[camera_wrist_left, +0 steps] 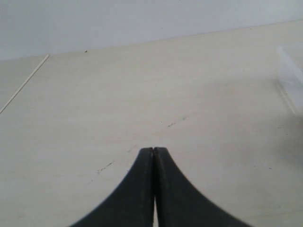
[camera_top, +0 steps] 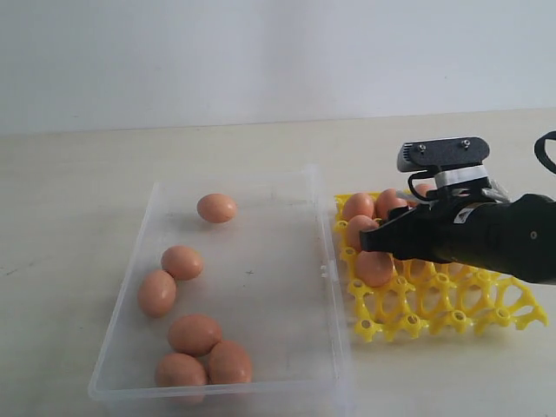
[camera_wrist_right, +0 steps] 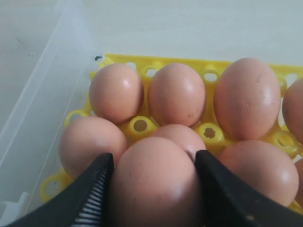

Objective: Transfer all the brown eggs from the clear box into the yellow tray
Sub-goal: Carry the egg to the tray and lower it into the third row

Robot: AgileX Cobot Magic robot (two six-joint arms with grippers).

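Observation:
My right gripper point(camera_wrist_right: 154, 159) is shut on a brown egg point(camera_wrist_right: 154, 187), with one black finger against each side. It holds the egg point(camera_top: 374, 268) low over the near-left part of the yellow tray point(camera_top: 452, 306). Several more brown eggs point(camera_wrist_right: 176, 93) sit in the tray's point(camera_wrist_right: 140, 125) cups just beyond. The clear box point(camera_top: 261, 278), left of the tray, holds several brown eggs point(camera_top: 195, 334) along its left and front. My left gripper point(camera_wrist_left: 154, 150) is shut on nothing above bare table and does not show in the exterior view.
The clear box's right wall point(camera_top: 323, 261) runs close beside the tray's left edge, and the box wall point(camera_wrist_right: 42, 104) shows next to the tray in the right wrist view. The tray's front and right cups point(camera_top: 486, 300) stand open. Light tabletop point(camera_wrist_left: 142, 85) surrounds both.

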